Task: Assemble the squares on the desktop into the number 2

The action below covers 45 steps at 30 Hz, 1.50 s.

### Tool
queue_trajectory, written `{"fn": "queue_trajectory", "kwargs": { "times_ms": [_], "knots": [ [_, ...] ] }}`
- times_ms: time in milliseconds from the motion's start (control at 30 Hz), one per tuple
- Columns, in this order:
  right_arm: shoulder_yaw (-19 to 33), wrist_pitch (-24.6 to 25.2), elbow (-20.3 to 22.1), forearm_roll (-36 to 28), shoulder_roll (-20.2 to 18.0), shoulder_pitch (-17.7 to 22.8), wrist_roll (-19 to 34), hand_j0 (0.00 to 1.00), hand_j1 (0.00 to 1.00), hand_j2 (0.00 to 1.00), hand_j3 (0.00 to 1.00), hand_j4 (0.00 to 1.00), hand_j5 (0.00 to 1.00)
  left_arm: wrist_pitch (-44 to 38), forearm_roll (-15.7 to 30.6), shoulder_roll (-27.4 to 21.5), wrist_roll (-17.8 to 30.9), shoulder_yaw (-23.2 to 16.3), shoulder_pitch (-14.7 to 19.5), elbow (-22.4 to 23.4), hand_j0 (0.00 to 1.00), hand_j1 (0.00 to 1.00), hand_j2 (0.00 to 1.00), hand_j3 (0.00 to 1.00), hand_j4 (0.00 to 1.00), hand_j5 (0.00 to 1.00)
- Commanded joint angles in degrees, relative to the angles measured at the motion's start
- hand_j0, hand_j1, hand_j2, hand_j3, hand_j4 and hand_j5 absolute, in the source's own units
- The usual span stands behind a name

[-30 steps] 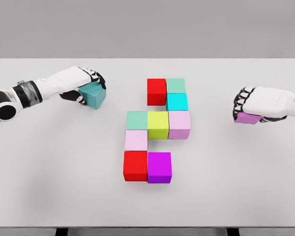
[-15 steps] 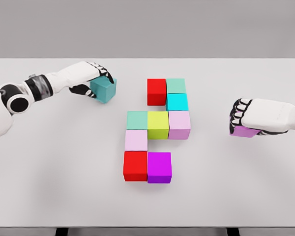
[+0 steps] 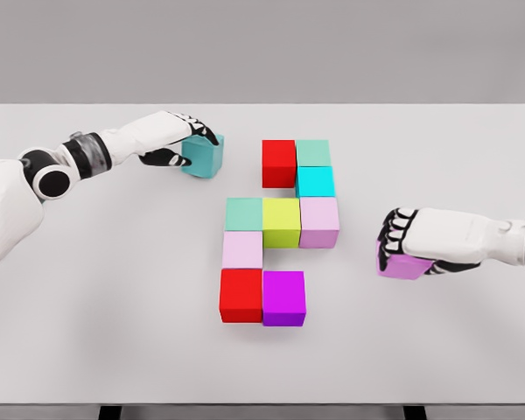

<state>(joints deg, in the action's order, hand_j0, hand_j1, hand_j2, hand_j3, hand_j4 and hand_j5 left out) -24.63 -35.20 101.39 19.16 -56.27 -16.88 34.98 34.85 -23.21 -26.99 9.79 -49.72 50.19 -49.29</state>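
Observation:
Coloured cubes lie grouped at the middle of the white table [image 3: 87,332]: a red cube [image 3: 278,163] and a pale green cube [image 3: 313,152] on top, a cyan cube [image 3: 315,181] below, then a row of mint cube [image 3: 243,213], yellow-green cube [image 3: 281,220] and pale pink cube [image 3: 319,220]. Lower left sit a light pink cube [image 3: 242,249], a red cube [image 3: 241,294] and a magenta cube [image 3: 283,297]. My left hand [image 3: 185,140] is shut on a teal cube [image 3: 204,156] left of the upper red cube. My right hand [image 3: 401,245] is shut on a violet cube [image 3: 404,265] right of the group.
The table's front edge [image 3: 262,403] runs along the bottom of the view. A plain grey wall stands behind the table.
My left hand has carried the teal cube to the right, toward the upper red cube. My right hand has brought the violet cube left and nearer the front.

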Motion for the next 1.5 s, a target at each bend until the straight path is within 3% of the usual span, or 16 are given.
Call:
{"fn": "queue_trajectory", "kwargs": {
  "times_ms": [0, 100, 200, 233, 467, 600, 933, 1100, 1167, 1233, 1400, 1467],
  "knots": [
    [-0.51, 0.20, 0.03, -0.61, 0.90, 0.00, 0.02, 0.56, 0.56, 0.56, 0.56, 0.56, 0.56, 0.15, -0.96, 0.19, 0.23, -0.29, 0.00, 0.16, 0.68, 0.68, 0.68, 0.68, 0.68, 0.68],
    [-0.77, 0.20, 0.03, -0.88, 2.13, -0.17, 0.02, 0.56, 0.56, 0.56, 0.56, 0.56, 0.56, 0.15, -0.87, 0.19, 0.15, -0.20, 0.00, 0.25, 0.72, 0.72, 0.72, 0.72, 0.72, 0.72],
    [-2.44, 0.20, 0.03, -1.58, 2.83, -0.17, 0.02, 0.56, 0.56, 0.56, 0.56, 0.56, 0.56, 0.15, -0.52, 0.19, 0.06, -0.02, 0.00, 0.69, 0.96, 0.96, 0.96, 0.96, 0.96, 0.96],
    [-3.32, 0.20, 0.12, -1.58, 2.83, -0.09, 0.02, 0.56, 0.56, 0.56, 0.56, 0.56, 0.56, 0.15, -0.43, 0.19, 0.06, 0.06, 0.00, 0.60, 1.00, 1.00, 1.00, 1.00, 1.00, 1.00],
    [-5.96, 0.20, 0.12, -1.58, 2.83, -0.44, 0.02, 0.60, 0.60, 0.60, 0.60, 0.60, 0.60, 0.15, 0.10, -0.17, -0.03, 0.50, -0.26, 0.16, 1.00, 1.00, 1.00, 1.00, 1.00, 1.00],
    [-5.87, 0.20, 0.12, -1.40, 3.62, -0.88, 0.02, 0.92, 0.92, 0.92, 0.92, 0.92, 0.92, 0.15, 0.19, -0.34, -0.03, 0.86, -0.26, -0.01, 1.00, 1.00, 1.00, 1.00, 1.00, 1.00],
    [-5.78, 0.20, 0.03, -1.40, 3.98, -0.70, 0.02, 0.98, 0.98, 0.98, 0.98, 0.98, 0.98, 0.15, -0.08, -0.78, 0.06, 2.17, -0.18, -0.01, 1.00, 1.00, 1.00, 1.00, 1.00, 1.00],
    [-4.73, 0.20, 0.03, -1.49, 3.80, -0.70, 0.02, 1.00, 1.00, 1.00, 1.00, 1.00, 1.00, 0.15, 0.27, -5.53, -0.03, 2.53, -0.44, -1.15, 1.00, 1.00, 1.00, 1.00, 1.00, 1.00],
    [-3.68, 0.20, 0.03, -1.67, 2.58, -0.79, 0.02, 1.00, 1.00, 1.00, 1.00, 1.00, 1.00, 0.15, 0.19, -6.75, 0.14, 2.44, -0.70, -1.15, 0.93, 0.93, 0.93, 0.93, 0.93, 0.93],
    [-1.22, 0.20, 0.03, -3.86, -1.03, -0.79, -0.53, 1.00, 1.00, 1.00, 1.00, 1.00, 1.00, 0.15, -0.25, -8.69, 0.23, 2.35, -1.49, -1.33, 0.72, 0.72, 0.72, 0.72, 0.72, 0.72],
    [3.44, 0.20, -0.05, -7.82, -6.57, -0.70, -0.53, 1.00, 1.00, 1.00, 1.00, 1.00, 1.00, 0.15, -1.31, -11.68, 1.20, 2.44, -3.87, -2.47, 0.70, 0.70, 0.70, 0.70, 0.70, 0.70],
    [5.38, 0.20, -0.05, -7.82, -6.22, -0.44, -0.53, 1.00, 1.00, 1.00, 1.00, 1.00, 1.00, 0.15, -1.92, -12.12, 1.29, 2.35, -3.96, -2.47, 0.69, 0.69, 0.69, 0.69, 0.69, 0.69]
  ]
}}
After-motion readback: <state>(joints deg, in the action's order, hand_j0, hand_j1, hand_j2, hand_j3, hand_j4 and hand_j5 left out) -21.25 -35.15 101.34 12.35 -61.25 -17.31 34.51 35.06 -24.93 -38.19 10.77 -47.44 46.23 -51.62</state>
